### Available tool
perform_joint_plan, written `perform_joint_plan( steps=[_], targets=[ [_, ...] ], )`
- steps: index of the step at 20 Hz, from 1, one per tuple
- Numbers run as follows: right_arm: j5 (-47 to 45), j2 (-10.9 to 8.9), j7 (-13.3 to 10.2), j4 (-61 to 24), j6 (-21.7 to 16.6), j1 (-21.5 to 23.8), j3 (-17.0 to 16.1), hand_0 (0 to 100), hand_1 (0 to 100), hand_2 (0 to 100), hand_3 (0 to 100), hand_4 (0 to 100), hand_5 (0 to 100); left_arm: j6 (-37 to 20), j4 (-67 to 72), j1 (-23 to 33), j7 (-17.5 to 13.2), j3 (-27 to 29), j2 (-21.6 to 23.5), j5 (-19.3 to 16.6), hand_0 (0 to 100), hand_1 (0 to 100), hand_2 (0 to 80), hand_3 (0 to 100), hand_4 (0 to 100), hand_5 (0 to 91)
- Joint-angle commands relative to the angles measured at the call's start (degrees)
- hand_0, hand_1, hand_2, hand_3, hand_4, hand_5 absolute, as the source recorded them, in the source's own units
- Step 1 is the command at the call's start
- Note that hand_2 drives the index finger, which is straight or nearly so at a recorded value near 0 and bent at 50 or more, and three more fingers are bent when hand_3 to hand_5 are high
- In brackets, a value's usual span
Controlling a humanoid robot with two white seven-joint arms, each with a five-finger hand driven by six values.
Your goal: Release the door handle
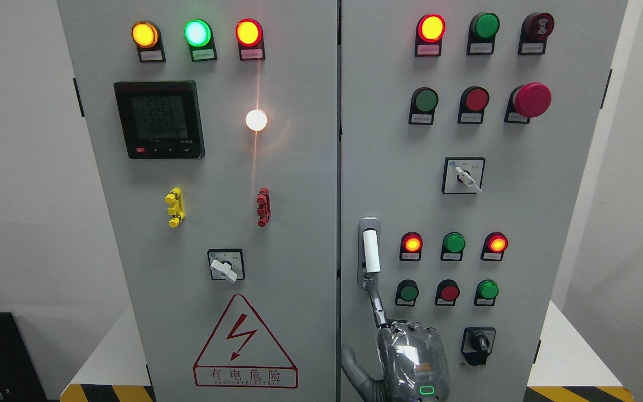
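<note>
The door handle [371, 251] is a white upright lever in a grey housing, on the left edge of the right cabinet door [522, 223]. My right hand [408, 357] comes up from the bottom edge, just below the handle, with its back toward the camera. One finger [377, 310] stretches straight up and its tip reaches the lower end of the handle housing. The thumb [350, 364] is spread out to the left. No finger is wrapped around the white lever. The other fingers are hidden behind the hand. My left arm is not visible.
Lit and unlit round buttons [454, 243] sit right of the handle, with a black rotary switch [478, 346] beside my hand. The left door [215, 223] carries a meter, lamps, a rotary switch and a red warning triangle. White platform ledges with hazard stripes flank the cabinet.
</note>
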Motion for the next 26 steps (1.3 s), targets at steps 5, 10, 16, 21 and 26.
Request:
perform_joint_plan(
  steps=[5,10,16,21,26],
  targets=[
    [0.02,-0.01,0.01,-0.69,0.01,-0.01,0.35,38,22,0,87,90,98,0.03,-0.04,1.05,-0.05,0.00,0.00,0.08,12,56,0.0,0,0,0.0],
    [-0.06,-0.01,0.01,-1.30,0.01,-0.09,0.35,38,22,0,87,90,98,0.03,0.05,1.05,-0.05,0.00,0.00,-0.01,12,56,0.0,0,0,0.0],
    [-0.06,-0.01,-0.08,-1.83,-0.07,-0.18,0.35,38,22,0,87,89,98,0.03,-0.04,1.05,-0.05,0.00,0.00,-0.01,12,56,0.0,0,0,0.0],
    [-0.06,-0.01,-0.08,-2.89,-0.08,-0.18,0.35,37,22,0,87,89,97,0.03,-0.04,1.05,-0.05,0.00,0.00,-0.01,12,56,0.0,0,0,0.0],
    [-0.06,-0.01,-0.08,-3.50,-0.08,-0.18,0.35,37,22,0,87,89,97,0.03,-0.04,1.05,-0.05,0.00,0.00,-0.01,12,56,0.0,0,0,0.0]
  ],
)
